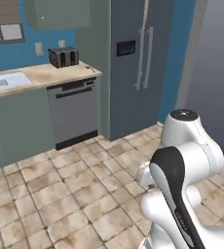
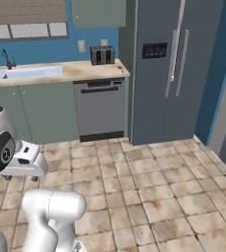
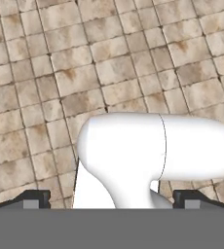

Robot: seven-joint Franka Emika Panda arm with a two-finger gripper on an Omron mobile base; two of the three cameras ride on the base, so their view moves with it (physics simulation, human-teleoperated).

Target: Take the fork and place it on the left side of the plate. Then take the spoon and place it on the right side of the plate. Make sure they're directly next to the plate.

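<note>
Over the tiled floor [image 3: 46, 63] the claw [image 3: 112, 199] points down, jaws spread wide, both dark finger tips [image 3: 32, 198] far apart at the bottom of the hand view, nothing between them but my own white base and floor tiles. Arm [image 1: 182, 165] is folded low in front of the base, well back from the cabinets. Bench [image 1: 46, 74] runs along the blue back wall; sink [image 2: 21, 73] sits toward its left end, a dark toaster [image 1: 64, 57] at the back edge near its right end, against the wall. Dishwasher [image 2: 100, 109] sits under the right end of the bench, grey fridge [image 2: 169, 69] stands just beside it to the right. Fork, spoon and plate: cannot tell where they are from these frames. A tiny dark mark [image 1: 91, 68] lies near the front right corner of the bench, too small to identify.
</note>
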